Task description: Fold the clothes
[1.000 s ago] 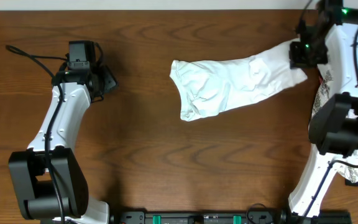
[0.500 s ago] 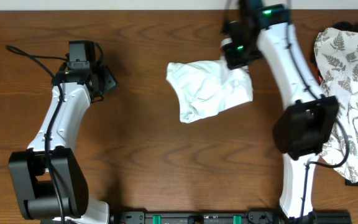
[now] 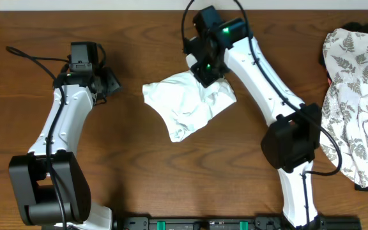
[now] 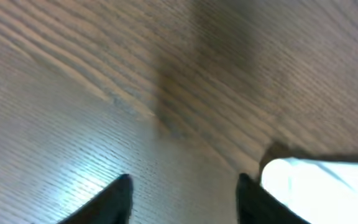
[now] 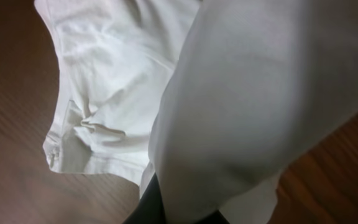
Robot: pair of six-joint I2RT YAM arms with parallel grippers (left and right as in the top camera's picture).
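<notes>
The clothes, a plain white T-shirt [image 3: 183, 107], lie bunched and crumpled on the wooden table a little left of centre. My right gripper [image 3: 206, 71] is over the shirt's far right corner and is shut on a fold of it. In the right wrist view that held fold [image 5: 260, 93] drapes over the dark fingers [image 5: 149, 208] and hides most of them, with the rest of the shirt [image 5: 104, 81] on the table below. My left gripper [image 3: 111, 83] hovers left of the shirt, open and empty. The left wrist view shows its gripper [image 4: 183, 196] over bare wood, the shirt's edge [image 4: 319, 190] just to its right.
A white cloth with grey fern-leaf print [image 3: 356, 102] is heaped at the table's right edge, with a dark item [image 3: 363, 27] behind it. The right arm [image 3: 267, 83] stretches diagonally across the table's right half. The table top [image 3: 152, 185] is brown wood.
The right arm has swung left from the far right corner, dragging the T-shirt with it; the shirt has gone from stretched out to bunched. The left arm has stayed put.
</notes>
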